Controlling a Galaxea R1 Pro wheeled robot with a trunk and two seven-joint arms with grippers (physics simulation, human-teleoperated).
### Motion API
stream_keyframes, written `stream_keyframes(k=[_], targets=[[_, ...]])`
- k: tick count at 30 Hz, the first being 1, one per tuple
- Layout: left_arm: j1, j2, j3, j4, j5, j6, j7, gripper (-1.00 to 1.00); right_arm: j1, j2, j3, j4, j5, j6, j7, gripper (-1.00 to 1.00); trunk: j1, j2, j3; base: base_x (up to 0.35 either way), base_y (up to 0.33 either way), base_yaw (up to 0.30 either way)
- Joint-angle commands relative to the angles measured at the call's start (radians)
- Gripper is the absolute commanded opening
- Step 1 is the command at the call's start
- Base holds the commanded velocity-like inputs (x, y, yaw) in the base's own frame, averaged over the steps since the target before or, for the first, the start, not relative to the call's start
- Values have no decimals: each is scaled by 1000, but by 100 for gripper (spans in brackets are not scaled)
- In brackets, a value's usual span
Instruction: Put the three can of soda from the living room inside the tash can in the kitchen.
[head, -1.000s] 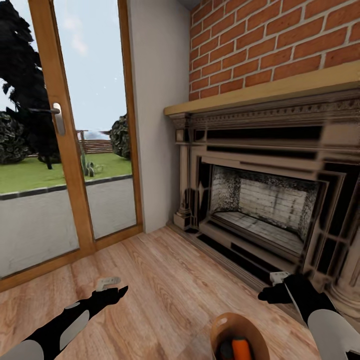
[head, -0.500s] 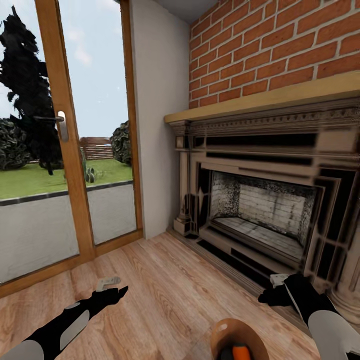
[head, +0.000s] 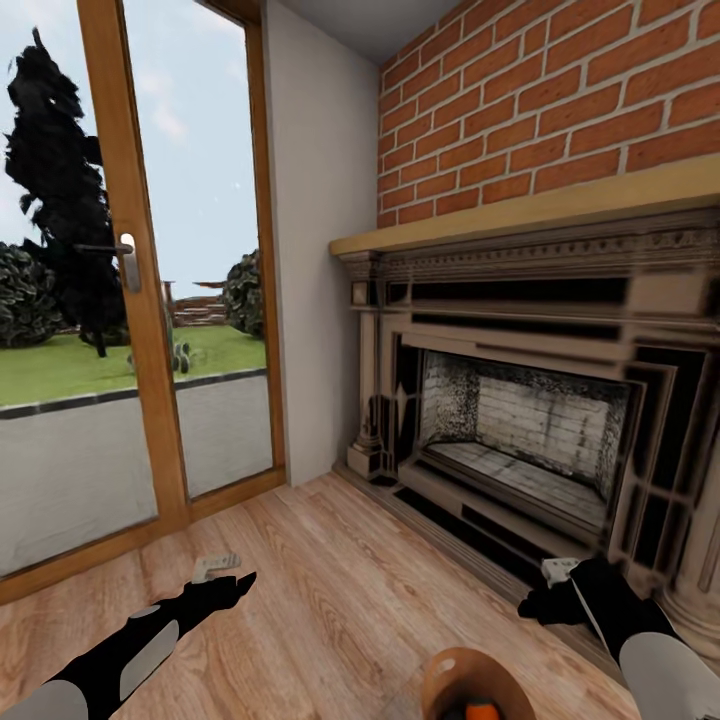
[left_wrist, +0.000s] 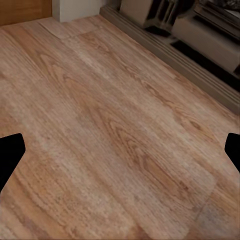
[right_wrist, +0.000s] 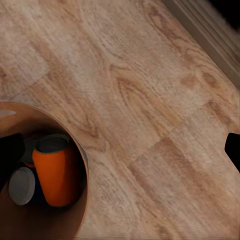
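The trash can (head: 470, 685) sat on the plank floor (head: 330, 580) low between the arms, nearer the right gripper (head: 548, 590), with an orange can (right_wrist: 56, 172) standing upright inside, while both grippers, left gripper (head: 225, 578) included, hung spread and empty.

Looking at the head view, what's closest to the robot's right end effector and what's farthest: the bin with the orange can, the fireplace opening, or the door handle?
1. The bin, on the floor at the bottom edge, just left of the right end effector.
2. The fireplace opening, beyond it in the brick wall.
3. The door handle, far left on the glass door.
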Motion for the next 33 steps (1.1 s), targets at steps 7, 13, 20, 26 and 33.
stream_keyframes(k=[7,13,20,26,33], targets=[[0,0,0,0,0,0,1,100,10,0,0,1,-1,0,1,100,-27,49,11,0,0,0],[0,-1,0,0,0,0,4,100,13,0,-1,3,-1,0,7,100,-50,91,20,0,0,0],[-1,-24,-2,27,0,1,9,100,30,0,-1,2,-1,-2,8,100,-77,140,31,0,0,0],[-5,-55,-4,76,-5,4,28,100,43,-2,-1,2,-1,-8,9,100,-100,182,40,0,0,0],[-5,-100,-4,88,-119,7,112,100,93,-3,-1,2,0,-89,7,100,-127,231,51,0,0,0]])
